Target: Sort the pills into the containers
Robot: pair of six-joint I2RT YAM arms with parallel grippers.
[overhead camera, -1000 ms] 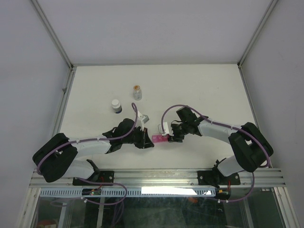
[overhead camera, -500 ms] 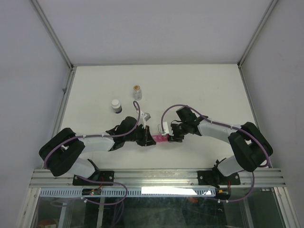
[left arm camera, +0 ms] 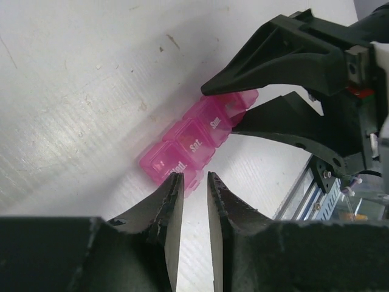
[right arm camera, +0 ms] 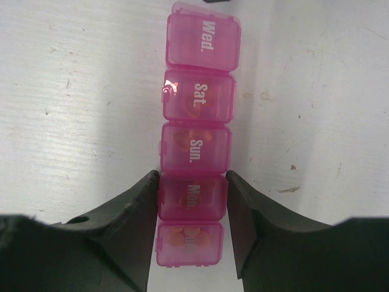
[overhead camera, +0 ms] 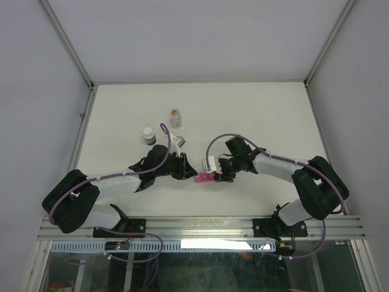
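Observation:
The containers are one translucent pink pill-organiser strip (overhead camera: 203, 177) (left arm camera: 196, 142) (right arm camera: 196, 146), lying flat on the white table (overhead camera: 267, 115) with its lids facing up. Orange pills (right arm camera: 189, 236) show through the lids of the compartments near my right wrist. My right gripper (overhead camera: 216, 176) (right arm camera: 192, 198) is shut on the strip, one finger pressing each side of the "Mon." compartment. My left gripper (overhead camera: 191, 173) (left arm camera: 193, 177) sits just off the strip's other end. Its jaws stand a narrow gap apart with only bare table between them, and they touch nothing.
A white-capped dark bottle (overhead camera: 148, 134) and a small clear bottle with orange-brown contents (overhead camera: 175, 117) stand upright behind the left arm. Metal frame rails run along the table's edges, and the arm bases sit on the near rail (overhead camera: 200, 226).
My left gripper has pulled back a little from the strip's end and its jaws have parted slightly. The left arm has shifted. The right gripper and the strip have not moved.

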